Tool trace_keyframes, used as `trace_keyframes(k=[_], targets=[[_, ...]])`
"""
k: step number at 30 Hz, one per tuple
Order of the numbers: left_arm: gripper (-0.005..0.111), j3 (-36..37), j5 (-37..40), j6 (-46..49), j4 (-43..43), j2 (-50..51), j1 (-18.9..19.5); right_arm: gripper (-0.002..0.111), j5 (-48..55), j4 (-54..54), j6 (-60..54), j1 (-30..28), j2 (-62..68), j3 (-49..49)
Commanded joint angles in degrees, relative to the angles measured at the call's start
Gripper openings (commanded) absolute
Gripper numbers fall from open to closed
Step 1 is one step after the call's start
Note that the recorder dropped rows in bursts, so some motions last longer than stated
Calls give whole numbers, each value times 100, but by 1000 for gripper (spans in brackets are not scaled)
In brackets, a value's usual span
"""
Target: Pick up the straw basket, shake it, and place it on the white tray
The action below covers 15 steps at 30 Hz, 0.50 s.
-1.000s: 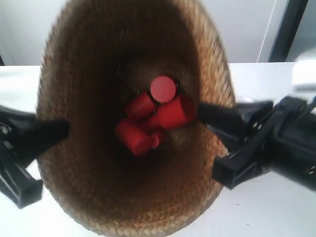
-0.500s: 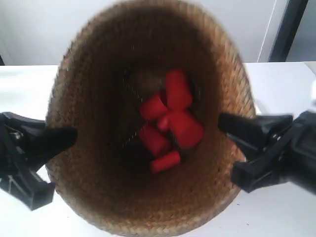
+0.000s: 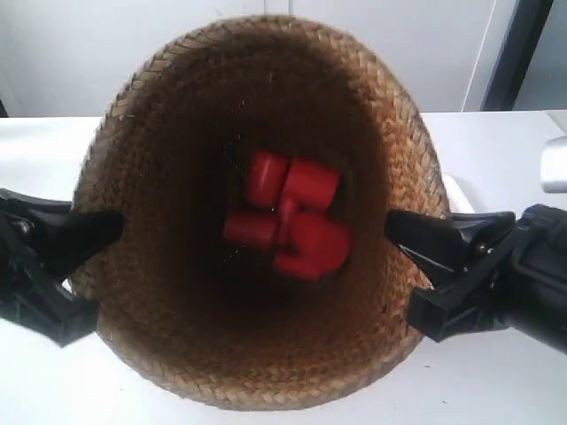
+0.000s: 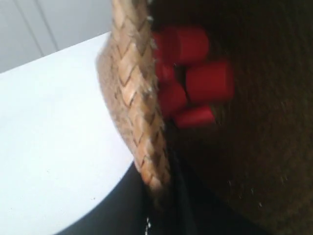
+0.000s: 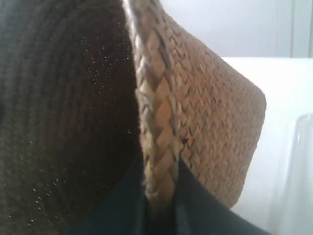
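Two robot arms hold the straw basket (image 3: 257, 359) between them over the white tabletop (image 3: 496, 381), its open mouth turned up toward the exterior camera and filling most of that view. The gripper at the exterior view's left (image 3: 102, 266) and the gripper at the exterior view's right (image 3: 403, 270) pinch opposite sides of the rolled rim, one finger inside the wall and one outside. That opposed grip suits a soft woven vessel that would sag if held from one side.

The wrist views confirm it: the left gripper (image 4: 156, 196) and the right gripper (image 5: 159, 205) each have dark fingers clenched on the braided rim.

Several red cylinders (image 3: 288, 221) lie jumbled on the basket's floor (they look loose, so a shake should tumble them). The basket's base appears clear of the tabletop, which puts the job in its lift-and-shake stage, with the set-down not yet done.

A pale, raised-edged shape beside the basket in the right wrist view is probably the white tray (image 5: 296, 161), though too little of it shows to be sure. The basket is not on it.
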Motion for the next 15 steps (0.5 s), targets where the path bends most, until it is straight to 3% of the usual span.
trace_keyframes(k=[1,3,5,7,9,11,15], targets=[[0,-810,-176,-134,934,-394,-85,0,690,-255,-97,17,-255,-1163],[0,-1033,-133,357,646,-516,-250,0,1640,-491,-111,41,-403,-1804],[0,-908,477,612,302,-529,-335,0,1803,-577,-39,30,-431,-1673],[0,-399,972,121,336,-338,-287,0,1195,-577,110,20,-222,-786],[0,-30,1029,-973,1303,-162,-202,0,-98,-536,200,-12,73,-188],[0,-130,914,-1537,1867,-111,-178,0,-445,-325,213,-27,156,-313],[0,-1077,-75,-318,1198,-419,-327,0,1388,-621,124,57,-236,-1806]])
